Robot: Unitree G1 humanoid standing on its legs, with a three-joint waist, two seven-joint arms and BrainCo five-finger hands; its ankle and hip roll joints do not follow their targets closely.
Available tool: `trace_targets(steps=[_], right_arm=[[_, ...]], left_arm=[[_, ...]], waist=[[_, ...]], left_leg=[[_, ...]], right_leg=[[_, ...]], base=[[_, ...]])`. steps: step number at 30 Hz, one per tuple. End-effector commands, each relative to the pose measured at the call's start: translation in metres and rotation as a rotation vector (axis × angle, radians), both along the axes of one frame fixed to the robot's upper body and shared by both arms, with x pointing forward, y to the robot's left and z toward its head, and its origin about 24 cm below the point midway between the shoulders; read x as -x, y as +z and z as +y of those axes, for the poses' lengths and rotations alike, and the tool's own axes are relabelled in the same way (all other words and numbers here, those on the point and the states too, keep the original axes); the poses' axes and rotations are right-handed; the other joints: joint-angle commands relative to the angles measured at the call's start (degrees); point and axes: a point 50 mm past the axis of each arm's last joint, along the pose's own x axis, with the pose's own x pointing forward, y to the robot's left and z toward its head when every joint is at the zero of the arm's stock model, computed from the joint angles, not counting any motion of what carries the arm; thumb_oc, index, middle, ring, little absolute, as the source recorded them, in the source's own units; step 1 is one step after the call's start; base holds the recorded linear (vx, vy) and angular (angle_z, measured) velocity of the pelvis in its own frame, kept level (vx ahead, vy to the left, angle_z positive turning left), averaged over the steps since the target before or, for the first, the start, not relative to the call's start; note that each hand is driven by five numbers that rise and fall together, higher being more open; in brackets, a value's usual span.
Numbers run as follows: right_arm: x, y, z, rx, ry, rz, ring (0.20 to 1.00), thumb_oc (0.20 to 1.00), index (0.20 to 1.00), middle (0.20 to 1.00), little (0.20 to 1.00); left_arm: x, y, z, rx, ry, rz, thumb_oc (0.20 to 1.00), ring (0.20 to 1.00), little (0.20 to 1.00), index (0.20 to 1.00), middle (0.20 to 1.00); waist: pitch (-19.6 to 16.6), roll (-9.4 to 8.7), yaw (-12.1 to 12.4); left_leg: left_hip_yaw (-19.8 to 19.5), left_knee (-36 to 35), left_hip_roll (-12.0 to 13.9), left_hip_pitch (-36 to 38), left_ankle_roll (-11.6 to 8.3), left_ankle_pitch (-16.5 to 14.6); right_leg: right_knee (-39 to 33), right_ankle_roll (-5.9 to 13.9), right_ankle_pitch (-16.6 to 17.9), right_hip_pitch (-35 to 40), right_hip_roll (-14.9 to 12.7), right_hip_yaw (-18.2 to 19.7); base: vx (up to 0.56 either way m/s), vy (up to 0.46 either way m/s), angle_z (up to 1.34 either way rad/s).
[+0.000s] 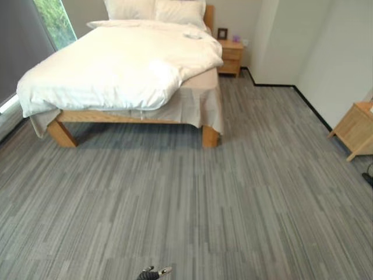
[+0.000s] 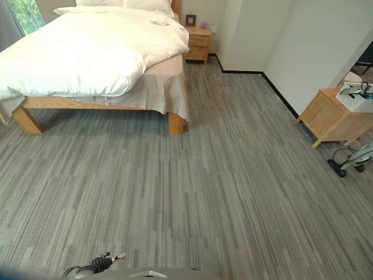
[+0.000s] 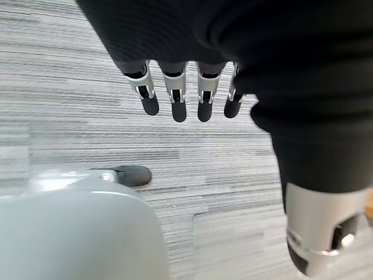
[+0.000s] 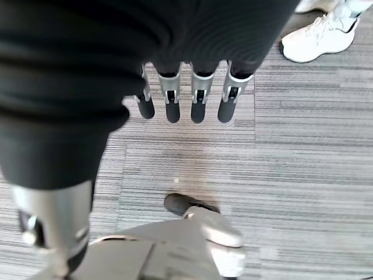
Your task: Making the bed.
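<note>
A: Where's the bed (image 1: 125, 70)?
B: Upper left of the head views, well apart from both hands, grey carpet (image 1: 192, 198) between. Duvet (image 1: 116, 61) rumpled, pillows (image 1: 154, 9) at the head.
A: Hands?
B: I read left hand (image 3: 175, 96) released, fingers straight over carpet. Right hand (image 4: 186, 99) the same, holding nothing.
A: Surroundings?
B: Nightstand (image 1: 231, 56) right of the bed, wooden cabinet (image 2: 329, 116) at right edge. A person's white shoe (image 4: 317, 38) near the right hand.

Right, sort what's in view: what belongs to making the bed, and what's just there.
Belongs to the job:
bed
duvet, rumpled, pulled off one corner
pillows
left hand, right hand, both hanging open

Just there:
bedside table
picture frame
side cabinet
person's shoe
</note>
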Motion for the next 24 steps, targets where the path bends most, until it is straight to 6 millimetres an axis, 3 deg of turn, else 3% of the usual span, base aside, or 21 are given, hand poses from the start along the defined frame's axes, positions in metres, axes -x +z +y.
trace_targets(steps=[1,9,10,12,13,14,15,17,18,19,20,22,24], right_arm=[[-0.023,0.003,-0.001,0.011,0.056,-0.044,1.000,1.000,1.000,1.000,1.000],[-0.037,0.007,-0.011,0.032,0.038,-0.077,1.000,1.000,1.000,1.000,1.000],[-0.036,0.007,-0.013,0.023,-0.002,-0.077,1.000,1.000,1.000,1.000,1.000],[-0.036,0.007,-0.013,0.023,-0.002,-0.077,1.000,1.000,1.000,1.000,1.000],[-0.040,0.008,-0.016,0.013,-0.075,-0.098,1.000,1.000,1.000,1.000,1.000],[-0.094,0.024,-0.026,0.015,-0.188,-0.293,1.000,1.000,1.000,1.000,1.000],[-0.095,0.024,-0.026,0.015,-0.189,-0.293,1.000,1.000,1.000,1.000,1.000],[-0.145,0.050,-0.031,0.011,-0.173,-0.510,1.000,1.000,1.000,1.000,1.000],[-0.164,0.063,-0.033,0.011,-0.162,-0.603,1.000,1.000,1.000,1.000,1.000],[-0.202,0.104,-0.026,0.002,-0.067,-0.845,1.000,1.000,1.000,1.000,1.000],[-0.202,0.104,-0.026,0.002,-0.067,-0.844,1.000,1.000,1.000,1.000,1.000],[-0.209,0.132,-0.021,-0.009,-0.002,-1.006,1.000,1.000,1.000,1.000,1.000],[-0.207,0.136,-0.017,-0.033,-0.009,-1.053,1.000,1.000,1.000,1.000,1.000]], left_arm=[[-0.017,0.002,-0.008,0.002,-0.045,-0.031,1.000,1.000,1.000,1.000,1.000],[-0.009,-0.001,-0.014,0.024,-0.080,0.012,1.000,1.000,1.000,1.000,1.000],[0.006,-0.004,-0.009,0.061,0.027,0.072,1.000,1.000,1.000,1.000,1.000],[0.006,-0.004,-0.009,0.061,0.028,0.072,1.000,1.000,1.000,1.000,1.000],[0.017,-0.004,0.001,0.072,0.221,0.103,1.000,1.000,1.000,1.000,1.000],[-0.065,0.019,0.007,0.103,0.305,-0.183,1.000,1.000,1.000,1.000,1.000],[-0.065,0.019,0.007,0.103,0.305,-0.183,1.000,1.000,1.000,1.000,1.000],[-0.133,0.056,0.006,0.081,0.176,-0.430,1.000,1.000,1.000,1.000,1.000],[-0.158,0.075,0.003,0.069,0.116,-0.537,1.000,1.000,1.000,1.000,1.000],[-0.198,0.124,-0.007,0.036,-0.042,-0.784,1.000,1.000,1.000,1.000,1.000],[-0.198,0.124,-0.007,0.036,-0.042,-0.784,1.000,1.000,1.000,1.000,1.000],[-0.206,0.162,-0.010,0.002,-0.163,-0.966,1.000,1.000,1.000,1.000,1.000],[-0.201,0.164,-0.012,0.013,-0.164,-0.998,1.000,1.000,1.000,1.000,1.000]], waist=[[-0.08,-1.28,-0.01],[-1.00,-1.52,0.04],[-1.50,-1.48,-0.05],[-1.46,-1.48,-0.07],[-1.68,-1.48,-0.20],[-1.78,-1.09,-0.88],[-1.91,-1.08,-0.87],[-1.44,-0.75,-1.51],[-1.18,-0.57,-1.71],[-0.43,-0.32,-2.06],[-0.58,-0.32,-2.06],[-0.22,-0.28,-2.18],[0.08,-0.37,-2.08]], left_leg=[[-1.28,0.24,-2.00,-1.69,0.54,0.22],[-0.89,0.24,-2.13,-0.53,0.78,-0.64],[-0.75,0.24,-2.04,-0.38,0.72,-0.75],[-0.76,0.24,-2.04,-0.34,0.72,-0.76],[-0.64,0.24,-2.01,0.03,0.64,-0.94],[-0.20,0.24,-1.88,0.23,0.43,-0.94],[-0.20,0.24,-1.87,0.02,0.42,-0.85],[0.08,0.24,-1.82,-0.25,0.33,-0.56],[0.19,0.24,-1.82,-0.47,0.32,-0.39],[0.29,0.24,-1.87,-0.76,0.34,-0.09],[0.29,0.24,-1.86,-0.95,0.34,-0.02],[0.31,0.24,-1.97,-1.34,0.42,0.02],[0.29,0.24,-2.14,-1.44,0.49,-0.09]], right_leg=[[2.81,2.91,-2.41,1.10,-1.65,1.36],[2.47,3.30,-2.32,2.03,-1.96,1.63],[2.21,3.36,-2.32,2.29,-2.00,1.62],[2.20,3.36,-2.33,2.34,-2.00,1.60],[2.02,3.36,-2.50,2.72,-1.98,1.72],[2.21,3.39,-2.50,2.72,-1.93,2.08],[2.19,3.38,-2.41,2.52,-1.92,2.09],[2.20,3.49,-2.09,2.09,-1.79,2.38],[2.27,3.60,-1.96,1.72,-1.76,2.36],[2.48,3.85,-1.82,1.25,-1.70,2.46],[2.46,3.84,-1.75,1.07,-1.70,2.46],[2.48,4.12,-1.65,0.72,-1.83,2.45],[2.35,4.27,-1.57,0.82,-1.99,2.37]], base=[[0.01,0.014,-0.03],[0.05,0.003,-0.06],[0.07,-0.004,0.00],[0.04,0.001,-0.02],[0.05,0.017,-0.04],[0.05,0.017,-0.08],[0.00,0.020,-0.08],[-0.05,0.017,-0.05],[-0.08,0.022,-0.04],[-0.05,0.014,-0.08],[-0.04,0.008,-0.14],[-0.01,0.010,-0.09],[0.01,0.017,-0.04]])
